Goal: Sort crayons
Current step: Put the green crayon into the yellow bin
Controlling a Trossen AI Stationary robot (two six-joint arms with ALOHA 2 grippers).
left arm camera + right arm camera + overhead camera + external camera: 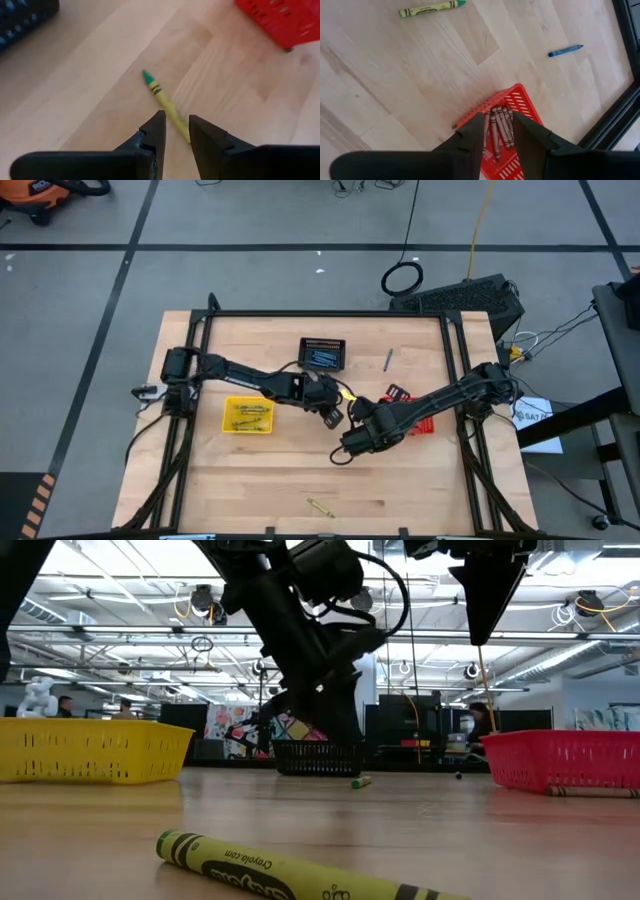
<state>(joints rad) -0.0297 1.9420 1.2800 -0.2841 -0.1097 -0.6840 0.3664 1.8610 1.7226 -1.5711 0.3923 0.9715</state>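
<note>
Wooden counter [250,470] is seen on grey floor; left gripper [174,131], slightly parted, hangs over a yellow-green crayon [165,100]; right gripper [499,131], slightly parted, empty, is above red basket [520,102] of brown crayons [496,127]; blue crayon [565,50] lies loose nearby.

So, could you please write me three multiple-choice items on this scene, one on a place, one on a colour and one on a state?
1. Where does the blue crayon lie?
A. On bare table beside the black basket
B. In the red basket
C. In the yellow basket

2. What colour is the basket holding the brown-red crayons?
A. Yellow
B. Red
C. Black

3. How is the left gripper?
A. Shut on a crayon
B. Out of sight
C. Jaws apart, over the yellow crayon

Answers: 1 A, the high view shows it alone on the wood. 2 B, the right wrist view shows them in the red basket under the right gripper. 3 C, the left wrist view shows a gap and nothing held.
</note>
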